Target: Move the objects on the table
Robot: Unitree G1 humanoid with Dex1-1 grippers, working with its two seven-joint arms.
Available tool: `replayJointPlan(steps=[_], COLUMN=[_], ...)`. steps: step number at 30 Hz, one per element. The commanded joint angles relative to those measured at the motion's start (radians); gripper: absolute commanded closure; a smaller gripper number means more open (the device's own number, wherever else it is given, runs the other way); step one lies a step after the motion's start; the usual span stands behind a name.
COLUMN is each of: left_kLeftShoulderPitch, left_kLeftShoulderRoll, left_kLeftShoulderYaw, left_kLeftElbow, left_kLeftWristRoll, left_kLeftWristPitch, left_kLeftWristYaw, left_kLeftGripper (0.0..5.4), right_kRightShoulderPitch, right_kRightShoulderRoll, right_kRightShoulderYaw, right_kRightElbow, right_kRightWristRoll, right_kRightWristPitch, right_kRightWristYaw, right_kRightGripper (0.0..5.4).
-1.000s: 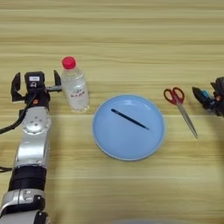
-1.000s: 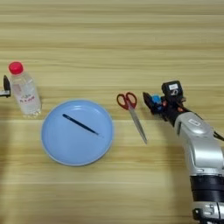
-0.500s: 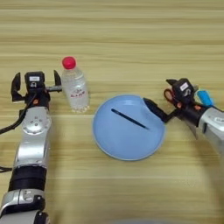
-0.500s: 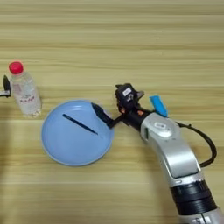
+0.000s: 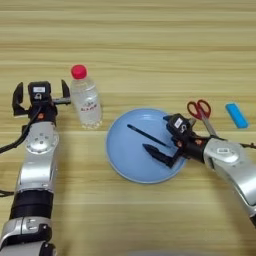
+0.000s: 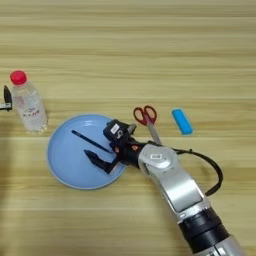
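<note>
We look down on a light-brown wooden tabletop (image 5: 150, 50) whose plank grain runs from side to side. A round blue plate (image 5: 125, 160) lies near the middle, and a thin black stick (image 5: 147, 136) lies aslant inside it. Our right pincer (image 5: 162, 150) reaches over the plate's right half, its two black fingers spread apart around the stick's lower end and gripping nothing; we judge it is lined up to pinch the stick, which the shallow plate keeps from rolling away.

Our left pincer (image 5: 41, 96) rests at the left, fingers wide open and empty, with one finger just beside the small clear bottle (image 5: 86, 100). The bottle stands upright with its red cap on top, left of the plate and apart from it. Its label is pale with red markings, but we cannot read any writing or brand on it.

Red-handled scissors (image 5: 202, 114) lie just off the plate's right rim, partly hidden by the right arm. The light-blue block (image 5: 236, 115) lies flat further right, apart from everything else.
</note>
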Motion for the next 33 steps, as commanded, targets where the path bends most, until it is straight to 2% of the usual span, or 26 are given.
replayJointPlan(steps=[1,13,33], left_kLeftShoulderPitch=[0.005,0.009,0.010], left_kLeftShoulderRoll=[-0.005,-0.007,-0.011], left_kLeftShoulderYaw=[-0.005,-0.007,-0.007], left_kLeftElbow=[-0.014,-0.023,-0.028], left_kLeftWristRoll=[0.003,0.004,0.005], left_kLeftWristPitch=[0.017,0.021,0.024], left_kLeftWristYaw=[0.004,0.006,0.007], left_kLeftGripper=[0.00,0.00,0.00], right_kRightShoulderPitch=[-0.019,-0.018,-0.009], right_kRightShoulderRoll=[0.015,0.041,0.038], right_kRightShoulderYaw=[0.009,0.042,0.057], right_kRightElbow=[0.050,0.089,0.087], right_kRightWristRoll=[-0.017,-0.043,-0.055], right_kRightWristPitch=[-0.007,0.018,0.025], right_kRightWristYaw=[0.004,0.024,0.031], right_kRightGripper=[0.04,0.04,2.25])
